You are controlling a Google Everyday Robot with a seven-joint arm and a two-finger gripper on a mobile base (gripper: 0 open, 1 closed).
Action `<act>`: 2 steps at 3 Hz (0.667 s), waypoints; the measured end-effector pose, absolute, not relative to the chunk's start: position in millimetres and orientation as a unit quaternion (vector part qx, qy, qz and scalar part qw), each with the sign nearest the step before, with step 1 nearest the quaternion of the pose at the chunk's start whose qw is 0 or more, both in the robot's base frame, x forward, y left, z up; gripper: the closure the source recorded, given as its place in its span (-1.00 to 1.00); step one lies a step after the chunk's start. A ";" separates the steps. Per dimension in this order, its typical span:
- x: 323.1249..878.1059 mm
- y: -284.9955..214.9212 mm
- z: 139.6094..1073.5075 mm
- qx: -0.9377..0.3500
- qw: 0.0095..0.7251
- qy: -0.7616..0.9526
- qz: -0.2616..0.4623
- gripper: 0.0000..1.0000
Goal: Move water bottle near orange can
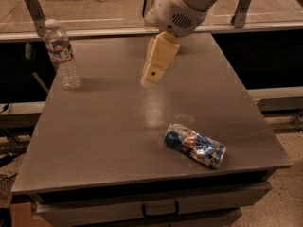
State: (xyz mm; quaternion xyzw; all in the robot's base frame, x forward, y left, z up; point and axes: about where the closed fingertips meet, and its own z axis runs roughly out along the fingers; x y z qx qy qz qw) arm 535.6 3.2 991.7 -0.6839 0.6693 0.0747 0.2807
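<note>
Gripper (150, 81): your landmark; it hangs tilted, tip down, over the grey table (104, 126); you cannot tell whether it is clenched or released
Water bottle (61, 56): upright on the table, left of the gripper, well apart from it
Crushed can (195, 145): on its side, right of the gripper and nearer the camera, apart from it

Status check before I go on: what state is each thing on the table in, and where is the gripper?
water bottle: upright, capped, at the far left of the table.
crushed can: on its side, dented, near the front right.
gripper: above mid-table, pointing down, well apart from the bottle.
orange can: not in view.
</note>
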 end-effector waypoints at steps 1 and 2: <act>564.0 50.2 984.1 -0.679 0.316 0.651 0.121 -1.00; 599.2 111.8 974.5 -0.664 0.363 0.625 0.192 -1.00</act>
